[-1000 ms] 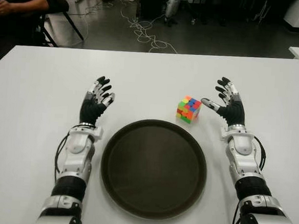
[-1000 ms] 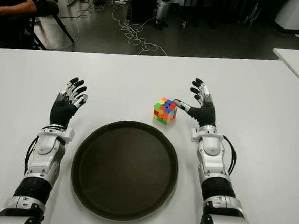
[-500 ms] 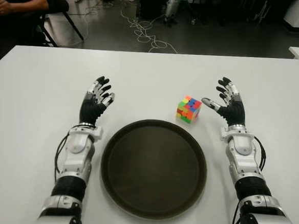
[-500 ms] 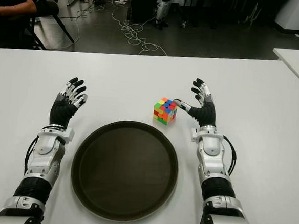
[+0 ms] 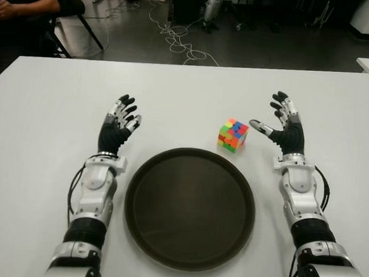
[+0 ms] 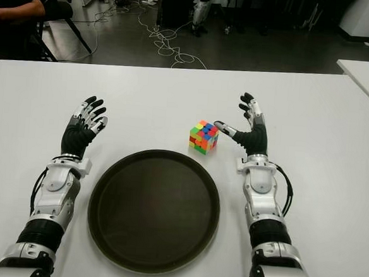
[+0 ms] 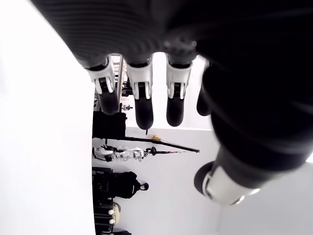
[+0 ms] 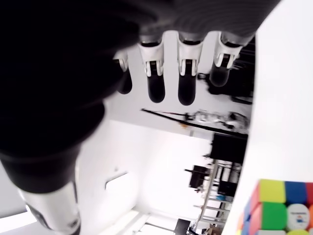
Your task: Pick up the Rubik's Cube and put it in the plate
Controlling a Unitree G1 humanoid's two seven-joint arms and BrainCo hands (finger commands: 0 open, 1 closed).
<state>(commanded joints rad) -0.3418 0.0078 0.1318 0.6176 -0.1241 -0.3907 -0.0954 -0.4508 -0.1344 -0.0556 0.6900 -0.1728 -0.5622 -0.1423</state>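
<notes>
We see the cube (image 5: 233,135) sitting on the white table (image 5: 41,103) just right of the centre of the left eye view, its faces a mix of green, orange, blue, red and yellow squares. It lies beyond the far right rim of the round dark plate (image 5: 190,207), close to that rim but not on it, and the plate fills the lower middle of the frame.

Our right hand (image 5: 284,126) shows to the right of the cube, fingers spread apart and pointing up and away, holding nothing. Its thumb reaches toward the cube and ends just beside it; we cannot tell whether the tip touches. In the right wrist view the fingers (image 8: 156,81) hang straight and separated, with the cube (image 8: 274,208) in the lower right corner of that picture.

Our left hand (image 5: 119,122) shows to the upper left of the plate, well apart from the cube, fingers open and relaxed, empty.

In the upper left corner of the eye views a person's arm (image 5: 26,5) shows beside a chair, and cables (image 5: 179,40) lie on the dark floor beyond the table.
</notes>
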